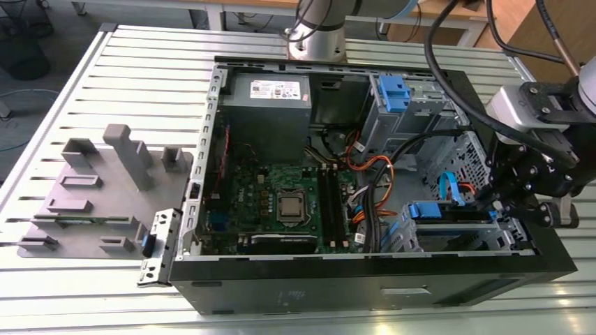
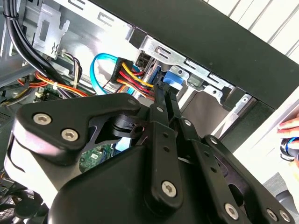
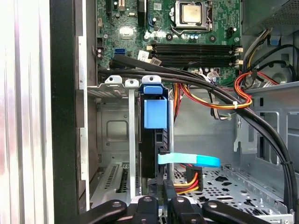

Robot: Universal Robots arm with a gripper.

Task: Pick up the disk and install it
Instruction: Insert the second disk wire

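Observation:
The disk stands on edge in the lower drive bay at the case's front corner, its blue plastic tab facing the motherboard. The exterior view shows that blue tab inside the bay at the exterior view's right. My gripper hangs just over the bay's outer end. In the second wrist view its two black fingers converge to a point, so the gripper is shut, tips against the disk's blue end. The fingertips lie along the disk's rear edge.
A blue data cable and a red-yellow power plug sit beside the disk. Thick black cables cross above the bay. Power-supply box, tall cage, motherboard. Grey fixture outside the case. A hand at the edge.

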